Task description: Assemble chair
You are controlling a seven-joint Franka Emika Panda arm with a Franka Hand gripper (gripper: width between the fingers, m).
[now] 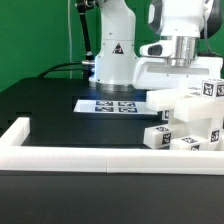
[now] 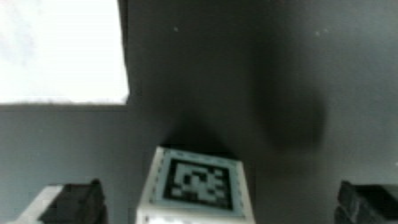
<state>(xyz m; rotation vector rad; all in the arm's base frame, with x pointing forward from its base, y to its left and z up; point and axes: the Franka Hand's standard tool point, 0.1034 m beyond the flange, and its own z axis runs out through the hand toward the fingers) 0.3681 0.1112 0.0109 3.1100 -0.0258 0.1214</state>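
The gripper hangs with its two dark fingers spread well apart, nothing held between them. Between the fingers, nearer one of them, sits a white chair piece showing a black-and-white tag on its upper face; neither finger touches it. In the exterior view the arm's white hand stands behind the cluster of white tagged chair parts on the black table. The marker board lies flat beside that cluster, and the white border rail runs along the table's near edge.
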